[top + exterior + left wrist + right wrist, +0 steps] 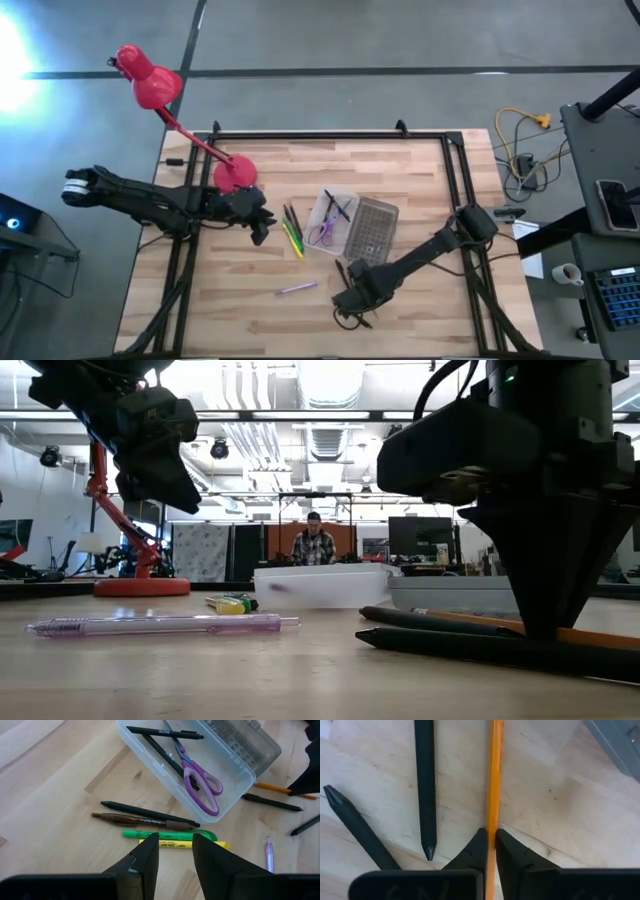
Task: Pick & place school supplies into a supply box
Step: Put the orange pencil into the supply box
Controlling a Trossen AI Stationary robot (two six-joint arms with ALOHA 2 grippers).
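The orange pencil [494, 775] runs off the right wrist view's top edge, and it passes between the right gripper's [490, 845] fingers and on to the bottom edge. In the high view that gripper [352, 300] covers the pens beneath it. The person [313, 546] behind the box [322, 585] is too small and blurred to make out.
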